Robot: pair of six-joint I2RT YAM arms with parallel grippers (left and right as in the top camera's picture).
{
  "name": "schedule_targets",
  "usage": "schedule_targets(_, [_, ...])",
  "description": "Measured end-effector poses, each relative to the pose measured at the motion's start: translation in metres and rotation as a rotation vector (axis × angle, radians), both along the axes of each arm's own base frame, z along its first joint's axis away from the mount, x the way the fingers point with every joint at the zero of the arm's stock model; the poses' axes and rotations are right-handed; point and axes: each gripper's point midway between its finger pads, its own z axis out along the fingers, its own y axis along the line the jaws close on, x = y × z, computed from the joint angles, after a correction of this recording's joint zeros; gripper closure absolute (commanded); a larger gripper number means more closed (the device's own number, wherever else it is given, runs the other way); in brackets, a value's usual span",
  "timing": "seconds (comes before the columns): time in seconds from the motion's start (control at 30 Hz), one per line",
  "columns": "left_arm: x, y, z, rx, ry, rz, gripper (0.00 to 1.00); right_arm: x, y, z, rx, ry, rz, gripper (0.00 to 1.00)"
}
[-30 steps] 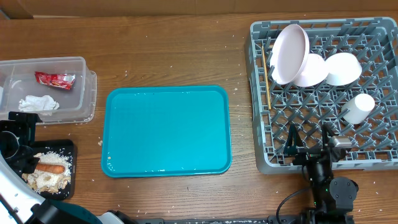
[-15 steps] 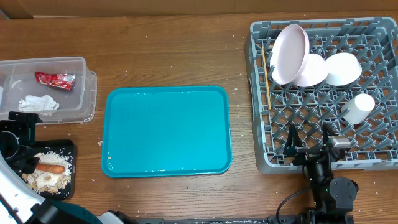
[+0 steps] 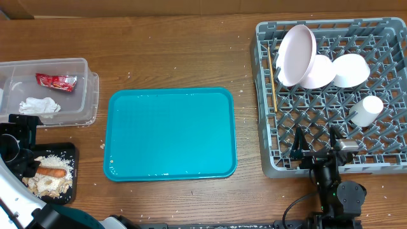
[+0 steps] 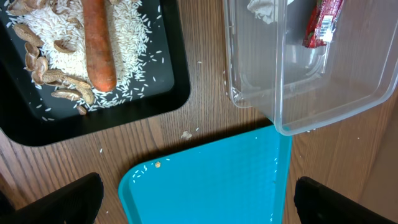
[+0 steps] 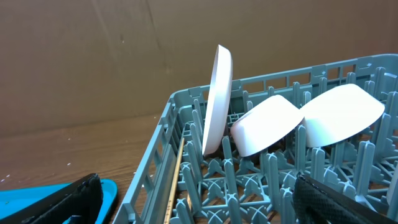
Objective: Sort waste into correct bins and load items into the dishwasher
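The clear tub (image 3: 76, 70) at the left holds the red wrapper (image 3: 56, 81) and white tissue (image 3: 39, 105). The black tray (image 3: 68, 152) holds the orange stick (image 3: 52, 172) and pale crumbs (image 3: 48, 184). The grey rack (image 3: 331, 152) holds the plate (image 3: 297, 54) on edge, two bowls (image 3: 320, 73) (image 3: 350, 70), the cup (image 3: 366, 110) and chopsticks (image 3: 272, 76). My left gripper (image 4: 199, 202) is open and empty above the gap between the black tray (image 4: 93, 118), the tub (image 4: 323, 106) and the teal tray. My right gripper (image 5: 199, 205) is open and empty at the rack's near edge (image 5: 155, 149).
The teal serving tray (image 3: 170, 133) lies at mid-table with a few grains on it; its corner shows in the left wrist view (image 4: 211, 180). A few crumbs dot the wood around it. A brown cardboard wall stands behind the table.
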Motion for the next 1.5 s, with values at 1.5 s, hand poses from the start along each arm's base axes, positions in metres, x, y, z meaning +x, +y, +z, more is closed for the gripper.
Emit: schedule_targets(1.5, [0.059,-0.165,-0.028,0.634,-0.597,-0.803,0.00,0.000,0.000,0.000,-0.001,0.000,0.000,0.00])
